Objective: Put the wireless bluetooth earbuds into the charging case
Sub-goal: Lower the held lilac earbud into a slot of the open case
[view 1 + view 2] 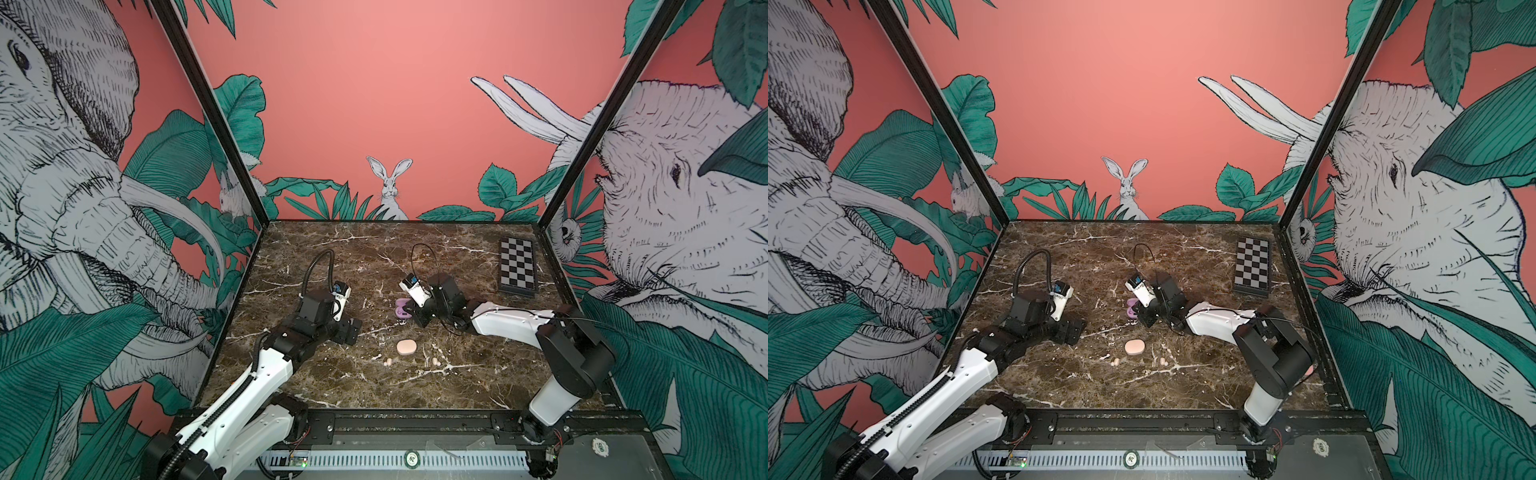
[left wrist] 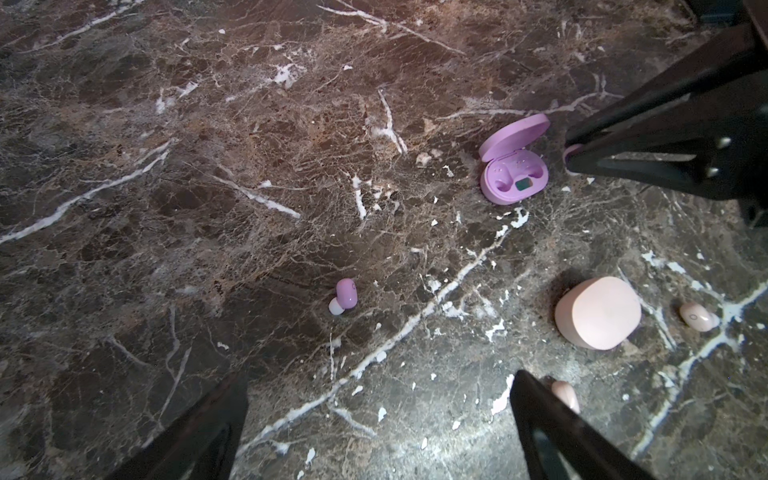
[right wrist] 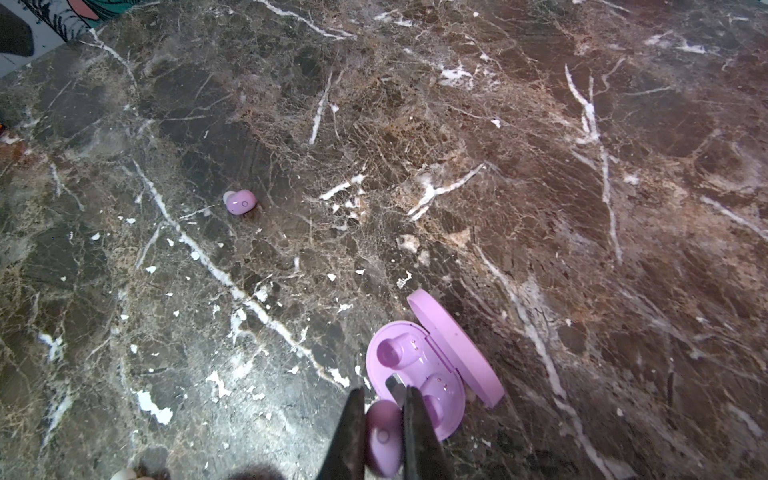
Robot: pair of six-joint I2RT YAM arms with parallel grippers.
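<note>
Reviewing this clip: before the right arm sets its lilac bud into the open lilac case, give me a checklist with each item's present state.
1. Right hand shut on a lilac earbud: ok.
2. Lilac case lid open: ok.
3. Both wells of that case empty: ok.
4. Held bud turned to match a well: cannot tell.
5. Left hand open and clear of the case: ok.
6. Second lilac earbud lying free on the marble table: ok.
</note>
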